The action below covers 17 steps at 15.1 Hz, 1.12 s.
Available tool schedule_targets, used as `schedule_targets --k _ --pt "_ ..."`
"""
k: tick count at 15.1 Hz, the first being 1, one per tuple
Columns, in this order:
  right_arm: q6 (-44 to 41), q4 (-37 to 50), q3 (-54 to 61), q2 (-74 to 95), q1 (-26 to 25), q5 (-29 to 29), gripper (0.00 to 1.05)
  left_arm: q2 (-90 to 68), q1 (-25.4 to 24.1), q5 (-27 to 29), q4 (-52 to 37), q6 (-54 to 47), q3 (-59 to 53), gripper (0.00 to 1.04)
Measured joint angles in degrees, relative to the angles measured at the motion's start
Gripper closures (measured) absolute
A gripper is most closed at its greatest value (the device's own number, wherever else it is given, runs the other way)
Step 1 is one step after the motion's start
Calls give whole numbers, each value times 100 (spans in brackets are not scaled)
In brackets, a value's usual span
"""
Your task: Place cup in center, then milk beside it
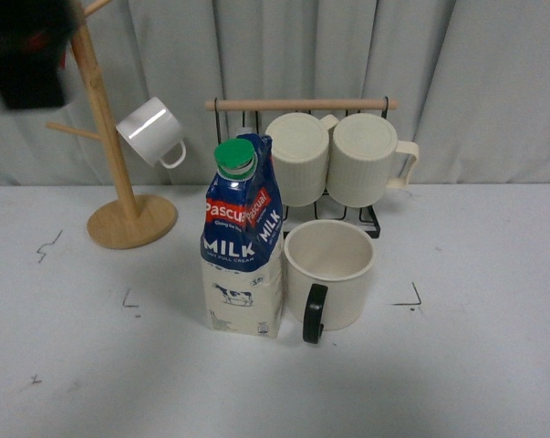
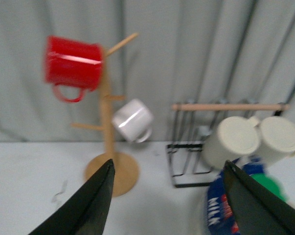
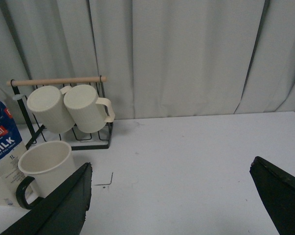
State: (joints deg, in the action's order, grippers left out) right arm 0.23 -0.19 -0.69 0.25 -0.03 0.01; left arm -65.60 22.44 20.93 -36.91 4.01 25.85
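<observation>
The cup point(image 1: 329, 272), cream-white with a black loop handle point(image 1: 315, 313) turned toward me, stands upright on the white table near the middle. The milk point(image 1: 243, 246), a blue-topped carton with a green cap, stands touching or almost touching the cup's left side. The right wrist view shows the cup point(image 3: 47, 164) and the milk point(image 3: 3, 147) off to one side of my open right gripper point(image 3: 171, 164), which hovers over bare table. My left gripper point(image 2: 168, 166) is open and raised, with the milk point(image 2: 225, 205) blurred beside one finger. The left arm shows as a dark blur point(image 1: 24, 50) high at the left.
A wooden mug tree point(image 1: 119, 182) stands back left with a small white mug point(image 1: 151, 132) and a red mug point(image 2: 74, 63) hanging. Behind the cup, a black wire rack point(image 1: 370, 219) holds two ribbed cream mugs point(image 1: 297, 155). A grey curtain closes the back. Black corner marks point(image 1: 411, 297) are on the table.
</observation>
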Motion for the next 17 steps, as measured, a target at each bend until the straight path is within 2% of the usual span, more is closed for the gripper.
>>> schedule_targets --k 1,4,5,6,11,12,13,17 --pt "0 -2 0 0 2 -2 6 621 -413 -138 15 -153 -525 48" --pt "0 0 0 0 2 -2 6 1473 -892 -769 2 -299 -1222 87" --pt "0 -2 0 0 2 -2 6 1650 -1034 -896 70 -302 -1419 98" --pt "0 -2 0 0 2 -2 6 1895 -1187 -1014 120 -313 -1578 103" --pt "0 -2 0 0 2 -2 6 2986 -1679 -1504 638 -315 -2116 103" --pt "0 0 0 0 2 -2 6 3222 -2000 -1912 807 -319 -2184 103" --pt "0 -2 0 0 2 -2 6 3425 -2262 -2006 935 -317 -2247 103" --pt "0 -2 0 0 2 -2 6 4011 -2234 -2092 1233 -317 -2522 103"
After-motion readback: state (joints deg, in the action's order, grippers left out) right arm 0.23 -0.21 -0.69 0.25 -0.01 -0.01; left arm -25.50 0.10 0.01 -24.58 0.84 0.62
